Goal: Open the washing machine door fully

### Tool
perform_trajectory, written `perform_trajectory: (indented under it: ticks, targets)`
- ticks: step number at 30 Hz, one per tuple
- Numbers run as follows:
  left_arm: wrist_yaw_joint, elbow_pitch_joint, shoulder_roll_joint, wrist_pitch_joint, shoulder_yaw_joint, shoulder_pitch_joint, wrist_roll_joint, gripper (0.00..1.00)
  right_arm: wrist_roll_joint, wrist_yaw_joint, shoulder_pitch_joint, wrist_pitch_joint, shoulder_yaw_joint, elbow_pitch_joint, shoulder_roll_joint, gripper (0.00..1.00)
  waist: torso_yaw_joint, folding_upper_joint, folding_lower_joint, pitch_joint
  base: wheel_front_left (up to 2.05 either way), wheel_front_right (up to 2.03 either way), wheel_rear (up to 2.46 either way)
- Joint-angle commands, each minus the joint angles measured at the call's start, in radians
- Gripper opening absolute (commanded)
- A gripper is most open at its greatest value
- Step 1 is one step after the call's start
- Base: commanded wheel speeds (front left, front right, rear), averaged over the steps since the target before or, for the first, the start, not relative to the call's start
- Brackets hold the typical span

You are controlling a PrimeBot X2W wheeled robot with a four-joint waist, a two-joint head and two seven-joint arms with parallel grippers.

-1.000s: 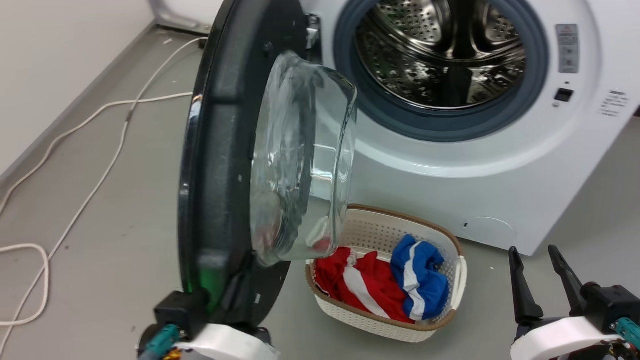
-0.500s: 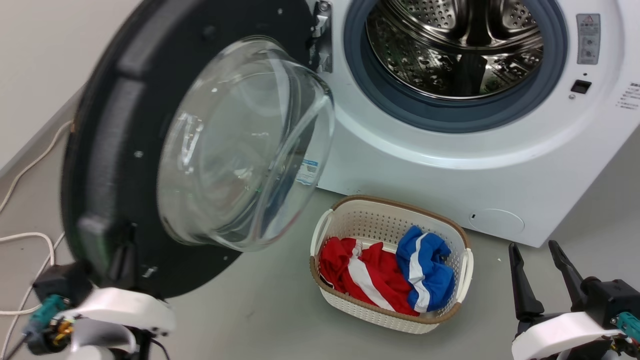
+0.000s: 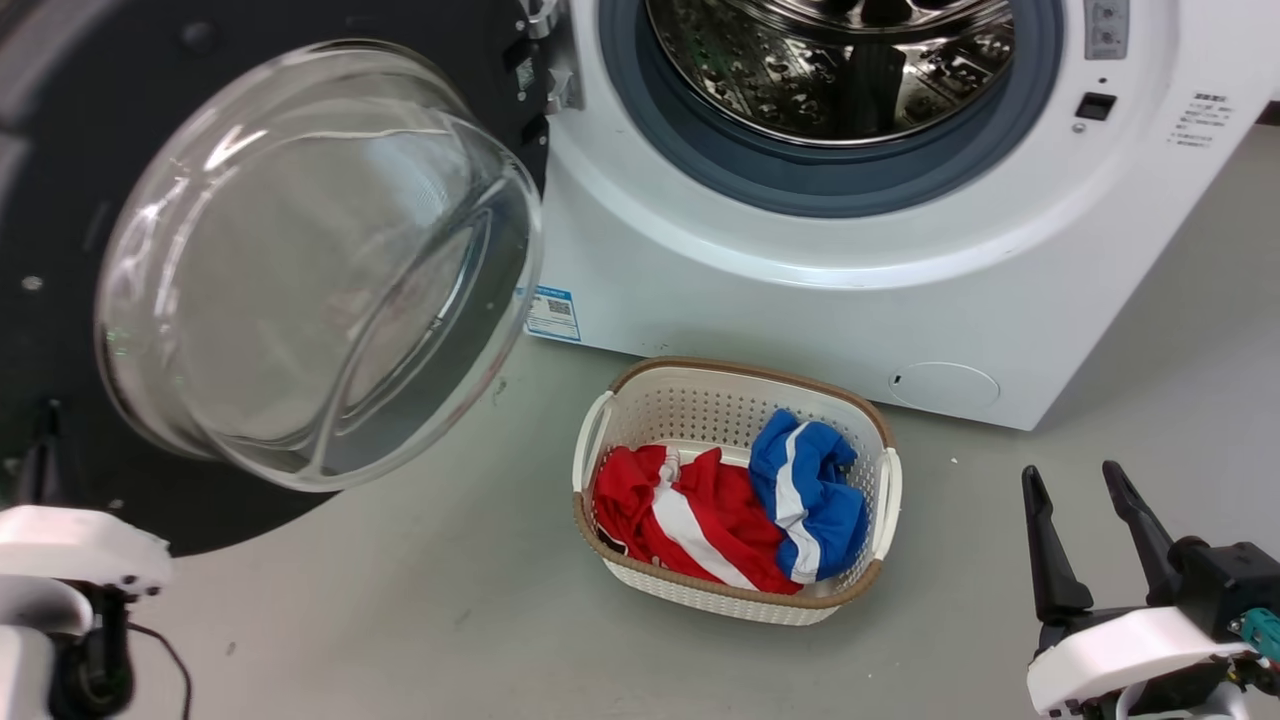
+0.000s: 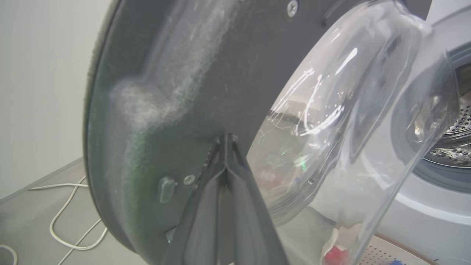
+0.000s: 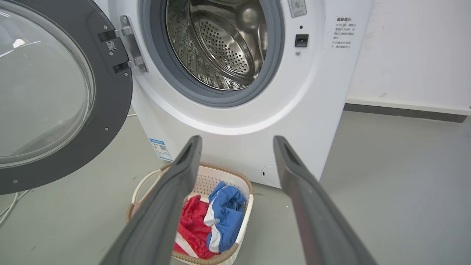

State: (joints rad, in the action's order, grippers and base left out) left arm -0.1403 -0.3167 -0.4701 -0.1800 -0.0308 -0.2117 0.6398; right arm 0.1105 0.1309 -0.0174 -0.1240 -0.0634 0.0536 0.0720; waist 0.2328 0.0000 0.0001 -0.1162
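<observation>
The washing machine (image 3: 800,300) stands at the back, its steel drum exposed. The washing machine door (image 3: 300,260), a black disc with a bulging glass bowl, is swung far out to the left on its hinge. My left gripper (image 3: 42,445) is at the lower left, against the door's lower inner face. In the left wrist view the left gripper (image 4: 225,140) is shut, tips together and pressed on the dark door (image 4: 176,73) beside the glass. My right gripper (image 3: 1070,475) is open at the lower right, holding nothing, well clear of the machine (image 5: 312,92) and the door (image 5: 110,92).
A white laundry basket (image 3: 735,367) with a red garment (image 3: 680,510) and a blue garment (image 3: 810,490) sits on the grey floor in front of the machine. A white cable (image 4: 70,228) lies on the floor behind the door. A pale wall (image 5: 404,55) runs to the right.
The door has swung from near edge-on to wide open toward the left. My left gripper went left with it. The head camera has shifted. The right gripper has stayed put.
</observation>
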Motion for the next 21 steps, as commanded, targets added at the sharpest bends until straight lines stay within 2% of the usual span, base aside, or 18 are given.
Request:
perform_trajectory:
  ticks: [1, 6, 11, 21]
  targets:
    - [-0.001, -0.020, -0.015, -0.006, -0.010, -0.014, 0.003, 0.00, 0.005, 0.000, 0.020, -0.008, 0.001, 0.000, 0.004, 1.00, -0.006, 0.0000, -0.0001, -0.003, 0.00, 0.00, 0.00]
    - [0.016, -0.106, -0.056, -0.018, -0.027, -0.051, 0.004, 0.00, 0.005, 0.000, 0.020, -0.013, 0.003, 0.006, 0.006, 1.00, -0.015, 0.0000, -0.0001, -0.002, 0.00, 0.00, 0.00]
    - [0.029, -0.158, -0.073, -0.029, -0.023, -0.072, -0.006, 0.00, -0.004, 0.000, 0.024, -0.014, 0.002, 0.007, 0.010, 1.00, -0.018, 0.0000, -0.0001, 0.002, 0.00, 0.00, 0.00]
    - [0.006, -0.088, -0.011, -0.057, 0.017, 0.012, -0.033, 0.00, -0.015, 0.000, -0.010, -0.009, -0.007, 0.013, 0.001, 1.00, 0.002, 0.0000, -0.0001, 0.056, 0.00, 0.00, 0.00]
